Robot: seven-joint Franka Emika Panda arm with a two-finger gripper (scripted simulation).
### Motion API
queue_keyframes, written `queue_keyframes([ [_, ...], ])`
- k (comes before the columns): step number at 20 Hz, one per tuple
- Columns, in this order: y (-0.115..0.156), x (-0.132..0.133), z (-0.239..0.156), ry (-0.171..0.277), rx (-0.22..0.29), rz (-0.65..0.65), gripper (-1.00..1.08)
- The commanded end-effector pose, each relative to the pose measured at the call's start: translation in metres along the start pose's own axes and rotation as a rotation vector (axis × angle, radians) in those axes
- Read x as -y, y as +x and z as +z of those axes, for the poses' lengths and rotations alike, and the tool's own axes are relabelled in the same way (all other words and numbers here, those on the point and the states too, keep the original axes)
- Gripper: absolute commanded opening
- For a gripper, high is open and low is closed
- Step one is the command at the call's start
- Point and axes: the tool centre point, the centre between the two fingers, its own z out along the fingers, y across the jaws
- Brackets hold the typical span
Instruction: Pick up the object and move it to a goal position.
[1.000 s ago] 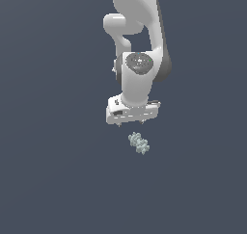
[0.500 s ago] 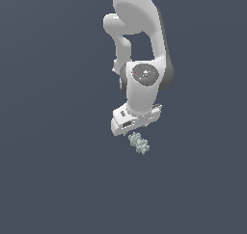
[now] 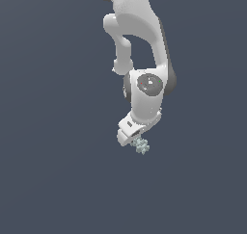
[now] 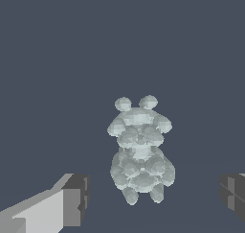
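So the plain dark blue-grey worktop (image 3: 53,132) fills everything, with the white Panda arm (image 3: 140,45) bent down over it. Its white gripper (image 3: 136,141) sits low, fingers (image 4: 72,198) spread wide, gripping nothing. The small pale grey-green bumpy cluster of knobs (image 4: 140,150) lies on the worktop below and ahead of the fingers, touching neither one.
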Motion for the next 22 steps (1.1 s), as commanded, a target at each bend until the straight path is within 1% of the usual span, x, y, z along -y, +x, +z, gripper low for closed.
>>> queue_keyframes([
  [1,0.004,0.001,0.003,0.001,-0.003,-0.036,1.00],
  [6,0.007,0.002,0.006,0.003,-0.006,-0.070,1.00],
  [12,0.007,0.002,0.010,0.003,-0.006,-0.069,1.00],
  [22,0.007,0.003,0.053,0.003,-0.006,-0.073,1.00],
])
